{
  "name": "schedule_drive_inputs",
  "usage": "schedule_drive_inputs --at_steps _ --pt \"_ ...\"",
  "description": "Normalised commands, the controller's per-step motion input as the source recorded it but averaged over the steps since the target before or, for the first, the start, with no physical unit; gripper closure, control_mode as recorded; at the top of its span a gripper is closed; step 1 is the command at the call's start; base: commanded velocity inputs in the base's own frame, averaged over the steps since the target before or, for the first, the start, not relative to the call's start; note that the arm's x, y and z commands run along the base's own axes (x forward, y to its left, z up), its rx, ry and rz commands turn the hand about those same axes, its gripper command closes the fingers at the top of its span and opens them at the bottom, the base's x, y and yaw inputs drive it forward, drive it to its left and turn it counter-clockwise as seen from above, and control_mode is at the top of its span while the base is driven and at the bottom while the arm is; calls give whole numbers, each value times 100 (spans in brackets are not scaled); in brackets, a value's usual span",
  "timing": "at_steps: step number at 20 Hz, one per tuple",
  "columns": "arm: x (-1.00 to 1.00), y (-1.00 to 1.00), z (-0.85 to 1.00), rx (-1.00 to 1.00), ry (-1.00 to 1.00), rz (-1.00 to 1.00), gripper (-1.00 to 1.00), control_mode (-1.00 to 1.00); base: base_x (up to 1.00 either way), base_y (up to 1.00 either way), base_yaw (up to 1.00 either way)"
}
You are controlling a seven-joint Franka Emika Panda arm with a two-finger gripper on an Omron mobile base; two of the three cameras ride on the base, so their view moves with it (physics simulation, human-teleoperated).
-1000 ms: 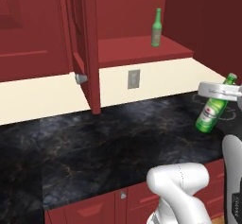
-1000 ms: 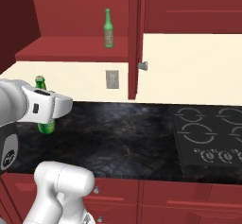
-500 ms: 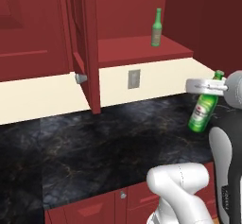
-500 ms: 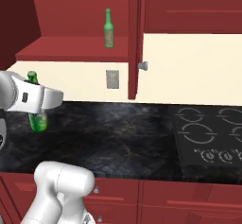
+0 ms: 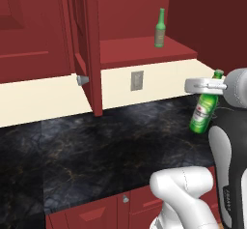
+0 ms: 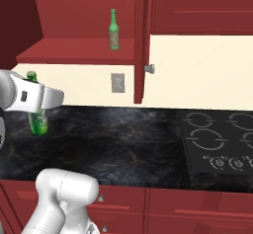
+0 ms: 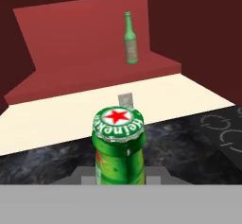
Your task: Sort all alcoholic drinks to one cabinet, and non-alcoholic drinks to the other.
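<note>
The open cabinet (image 5: 144,54) is standing above the black counter (image 5: 111,150), its door (image 6: 141,40) swung out edge-on. The gripper (image 5: 205,84) is clamping the neck of the bright green bottle (image 5: 202,113), lifting it tilted over the counter; the fingertips themselves are hidden. The paler olive bottle (image 6: 114,29) is standing upright on the cabinet shelf, its label unreadable.

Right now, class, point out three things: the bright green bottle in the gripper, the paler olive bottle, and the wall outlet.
bright green bottle (image 5: 203,113), left base view, on its label.
paler olive bottle (image 6: 114,32), right base view, on its body, standing on the cabinet shelf.
wall outlet (image 5: 137,80), left base view, on its plate.
</note>
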Motion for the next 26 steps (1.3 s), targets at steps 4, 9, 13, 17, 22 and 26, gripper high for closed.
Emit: schedule_drive_inputs --at_steps 4,9,13,17,22,26 --pt "17 0 0 0 -1 6 100 -100 0 0 0" --pt "19 0 4 0 0 6 100 -100 0 0 0" --pt "17 1 12 0 0 4 100 -100 0 0 0" --pt "13 4 17 -1 0 4 100 -100 0 0 0" --pt "17 4 16 -1 -2 4 100 -100 0 0 0" --pt "18 3 15 -3 -2 4 100 -100 0 0 0"
